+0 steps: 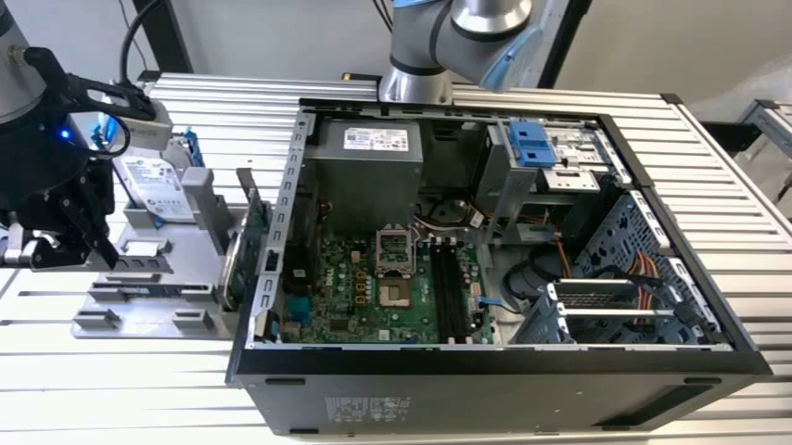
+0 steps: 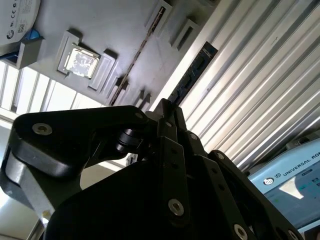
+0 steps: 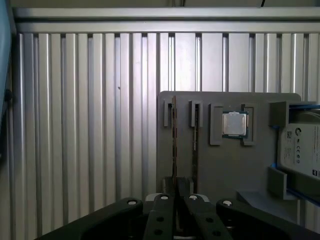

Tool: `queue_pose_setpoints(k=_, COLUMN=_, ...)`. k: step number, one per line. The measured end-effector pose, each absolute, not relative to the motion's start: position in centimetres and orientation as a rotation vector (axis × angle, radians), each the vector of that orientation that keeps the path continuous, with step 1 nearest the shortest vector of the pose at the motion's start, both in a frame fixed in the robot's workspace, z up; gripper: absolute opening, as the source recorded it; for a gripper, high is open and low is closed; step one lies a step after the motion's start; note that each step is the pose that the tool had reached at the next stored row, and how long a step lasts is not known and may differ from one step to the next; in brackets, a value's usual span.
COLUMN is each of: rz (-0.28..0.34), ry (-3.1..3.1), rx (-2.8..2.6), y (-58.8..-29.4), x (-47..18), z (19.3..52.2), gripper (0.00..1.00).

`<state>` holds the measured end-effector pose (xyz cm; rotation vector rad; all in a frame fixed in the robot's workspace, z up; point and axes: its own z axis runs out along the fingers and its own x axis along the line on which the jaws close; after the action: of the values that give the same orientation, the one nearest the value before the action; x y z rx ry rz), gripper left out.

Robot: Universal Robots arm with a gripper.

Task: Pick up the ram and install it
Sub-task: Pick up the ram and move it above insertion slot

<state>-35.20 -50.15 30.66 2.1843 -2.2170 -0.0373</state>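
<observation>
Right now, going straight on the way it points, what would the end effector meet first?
Most likely the grey holder, beneath the ram held in the end effector; depth unclear.

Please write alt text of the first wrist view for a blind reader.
The black tool is at the near end of a thin ram stick seen edge-on over a grey slotted holder, which carries a second stick, a square silver processor chip and a blue-framed silver hard drive, on a ribbed aluminium table.

thin blue ram is held edge-on above the grey holder.
</observation>
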Motion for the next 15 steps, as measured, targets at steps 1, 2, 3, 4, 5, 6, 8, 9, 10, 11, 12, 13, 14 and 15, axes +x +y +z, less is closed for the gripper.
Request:
queue_pose_setpoints(k=1, rz=-0.037, ry=-2.217, rx=2.184, y=-50.1, x=-35.2, z=30.7, gripper=0.0)
queue_pose_setpoints(k=2, rz=-0.037, ry=-2.217, rx=2.184, y=-50.1, x=-35.2, z=30.8, gripper=0.0)
queue_pose_setpoints(k=3, rz=-0.037, ry=-2.217, rx=2.184, y=-50.1, x=-35.2, z=30.9, gripper=0.0)
queue_pose_setpoints(k=4, rz=-0.037, ry=-2.217, rx=2.184, y=-50.1, x=-35.2, z=31.0, gripper=0.0)
queue_pose_setpoints(k=5, rz=-0.037, ry=-2.217, rx=2.184, y=-50.1, x=-35.2, z=31.1, gripper=0.0)
queue_pose_setpoints(k=6, rz=-0.037, ry=-2.217, rx=2.184, y=-50.1, x=-35.2, z=31.2, gripper=0.0)
queue_pose_setpoints(k=8, rz=-0.037, ry=-2.217, rx=2.184, y=-50.1, x=-35.2, z=31.3, gripper=0.0)
queue_pose_setpoints(k=9, rz=-0.037, ry=-2.217, rx=2.184, y=-50.1, x=-35.2, z=31.4, gripper=0.0)
queue_pose_setpoints(k=10, rz=-0.037, ry=-2.217, rx=2.184, y=-50.1, x=-35.2, z=31.5, gripper=0.0)
queue_pose_setpoints(k=11, rz=-0.037, ry=-2.217, rx=2.184, y=-50.1, x=-35.2, z=31.6, gripper=0.0)
queue_pose_setpoints(k=12, rz=-0.037, ry=-2.217, rx=2.184, y=-50.1, x=-35.2, z=31.7, gripper=0.0)
queue_pose_setpoints(k=13, rz=-0.037, ry=-2.217, rx=2.184, y=-50.1, x=-35.2, z=31.8, gripper=0.0)
queue_pose_setpoints(k=14, rz=-0.037, ry=-2.217, rx=2.184, y=-50.1, x=-35.2, z=31.9, gripper=0.0)
queue_pose_setpoints(k=15, rz=-0.037, ry=-2.217, rx=2.184, y=-50.1, x=-35.2, z=31.9, gripper=0.0)
